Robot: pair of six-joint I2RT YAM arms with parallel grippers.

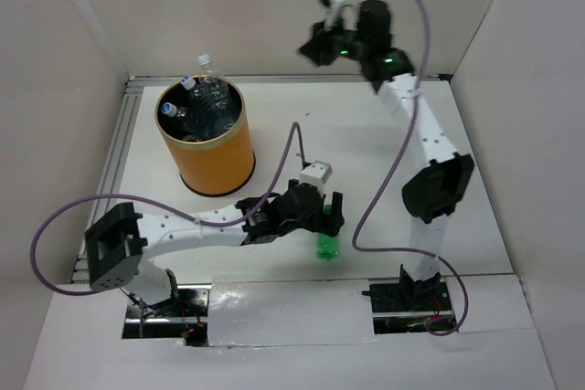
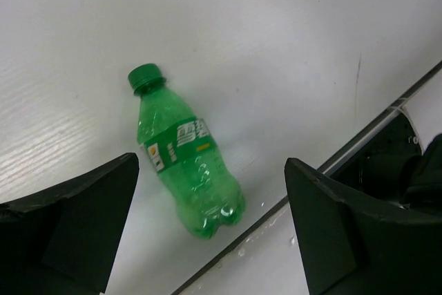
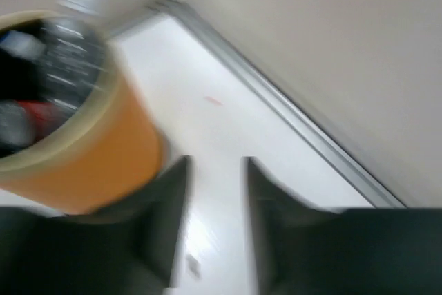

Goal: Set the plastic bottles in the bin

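white table (image 1: pixel 366 134) inside beige-walled enclosure. orange bin (image 1: pixel 216 157) upright at far left, clear bottles (image 1: pixel 206 98) piled inside, one neck above rim. left gripper (image 1: pixel 318 215) low over near centre of table, jaws spread wide, empty. right gripper (image 1: pixel 322 41) raised by back wall; own wrist view, blurred, shows jaws close together, narrow gap, nothing pinched. green bottle (image 2: pixel 186 157) on its side on table below left gripper, untouched; label seen in left wrist view only, top view half hides bottle.
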